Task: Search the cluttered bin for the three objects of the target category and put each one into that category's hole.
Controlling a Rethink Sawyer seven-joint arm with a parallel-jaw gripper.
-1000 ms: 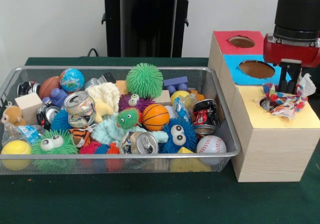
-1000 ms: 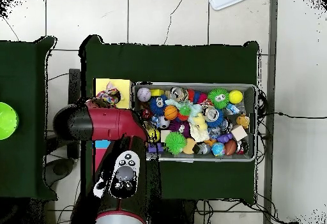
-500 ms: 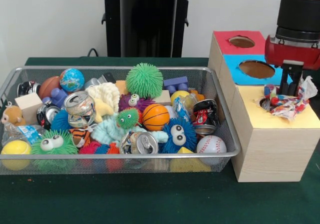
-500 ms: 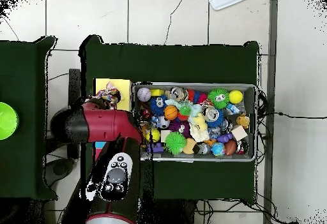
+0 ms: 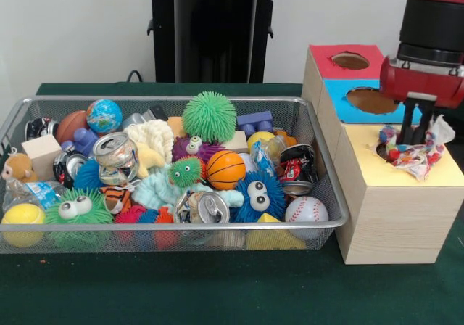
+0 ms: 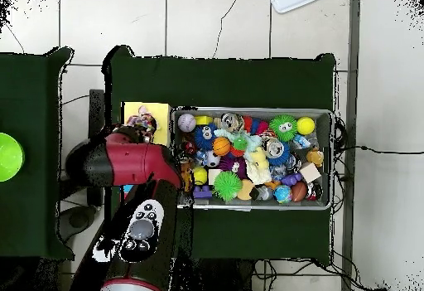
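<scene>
A crumpled clear candy bag with colourful sweets sits at the hole in the yellow top of the wooden box. My gripper hangs slightly tilted over it, shut on the bag's top, with the white bag end sticking out to the right. In the overhead view the candy bag lies on the yellow top, and the red arm hides the gripper. The wire bin left of the box holds several balls, fuzzy toys, cans and blocks.
The box also has a blue section with a hole and a red section with a hole behind the yellow one. A black pedestal stands behind the bin. A green disc lies on the side table.
The gripper has barely moved over the yellow hole, and the candy bag is about where it was. The arm's upper link has swung in the overhead view.
</scene>
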